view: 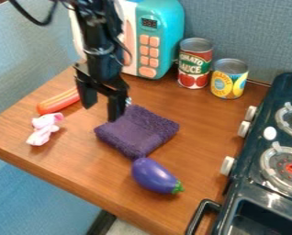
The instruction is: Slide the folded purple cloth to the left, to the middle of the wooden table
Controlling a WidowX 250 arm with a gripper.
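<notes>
A blue-grey fabric panel (pixel 240 32) rises behind a wooden desk (pixel 191 151), and from where I stand the folded purple cloth (pixel 138 131) lies near the middle of the desktop. The black gripper (pixel 102 106) hangs down over the cloth's far corner, on the side toward the pink plush toy (pixel 43 129). Its two fingers are spread, with bare wood showing between them, and they pinch nothing. One fingertip overlaps the cloth's edge in my view; I can't tell whether it touches. Just behind that finger, by the cloth's corner, is a pale bit of something too small to make out.

A purple toy eggplant (pixel 153 176) lies on its side at the cloth's near corner, its green cap pointing away from the cloth. Off the gripper's side of the cloth sits the pink and white plush, and a little farther back an orange-red toy sausage (pixel 58 101) lies at a slant. Beyond the cloth stands a teal and white toy microwave (pixel 164 46) with peach buttons. Next to it, also beyond the cloth, a red tomato sauce can (pixel 194 64) and a yellow and blue can (pixel 229 79) stand upright. Across from the plush, past the cloth, is a dark toy stove (pixel 249 188) with pale knobs.
</notes>
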